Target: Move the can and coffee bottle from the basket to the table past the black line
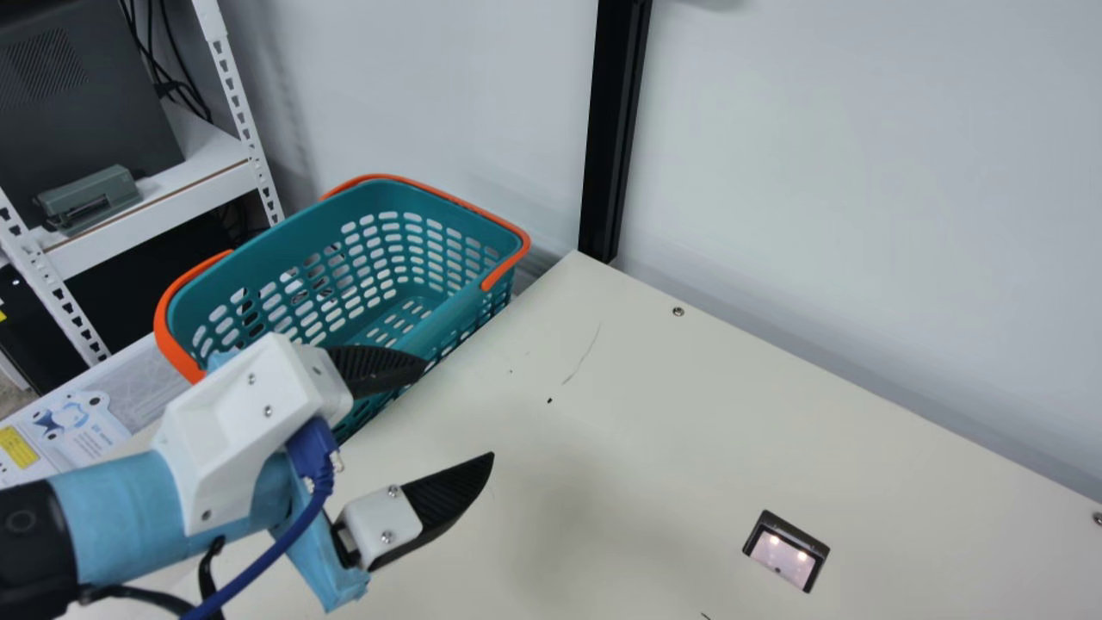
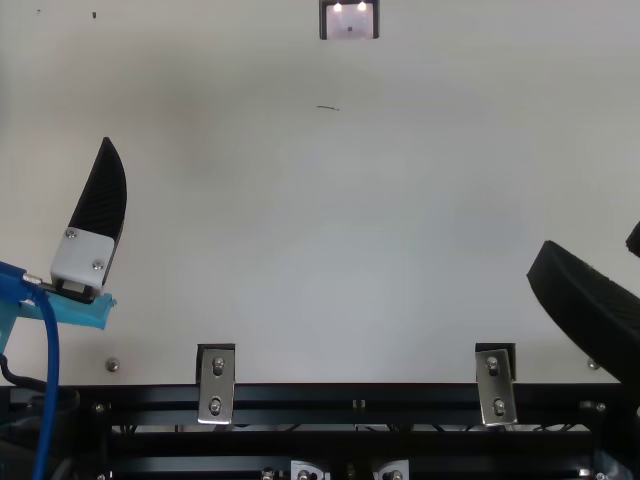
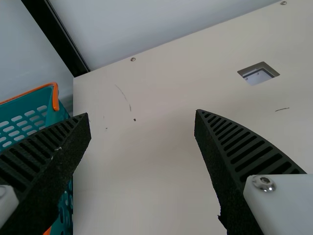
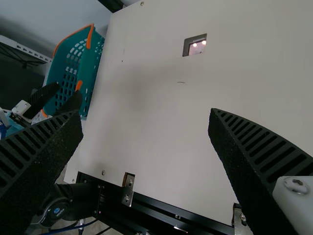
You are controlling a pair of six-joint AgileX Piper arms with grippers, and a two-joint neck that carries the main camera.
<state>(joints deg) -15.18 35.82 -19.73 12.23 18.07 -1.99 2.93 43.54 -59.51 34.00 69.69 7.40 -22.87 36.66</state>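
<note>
The teal basket [image 1: 482, 301] with orange handles stands against the table's far left edge, and its bare slotted floor shows. My left gripper [image 1: 458, 409] is open beside the basket's near end, one finger by its side and the other over the table, nothing between them. In its wrist view the left gripper [image 3: 142, 113] is spread wide, with the basket [image 3: 58, 115] beyond one finger. At the top view's right edge is my right gripper [image 2: 590, 248], its fingers apart. The right wrist view has the right gripper [image 4: 145, 111] open over bare table, the basket [image 4: 88, 73] farther off.
The cream table [image 1: 620, 448] has a rectangular cutout [image 1: 785, 551] with a dark rim, a short dark mark [image 2: 328, 107] and a thin scratch [image 1: 583, 355]. A shelf [image 1: 155, 202] stands behind the basket. Black rails with metal brackets [image 2: 216, 385] run along the table's near edge.
</note>
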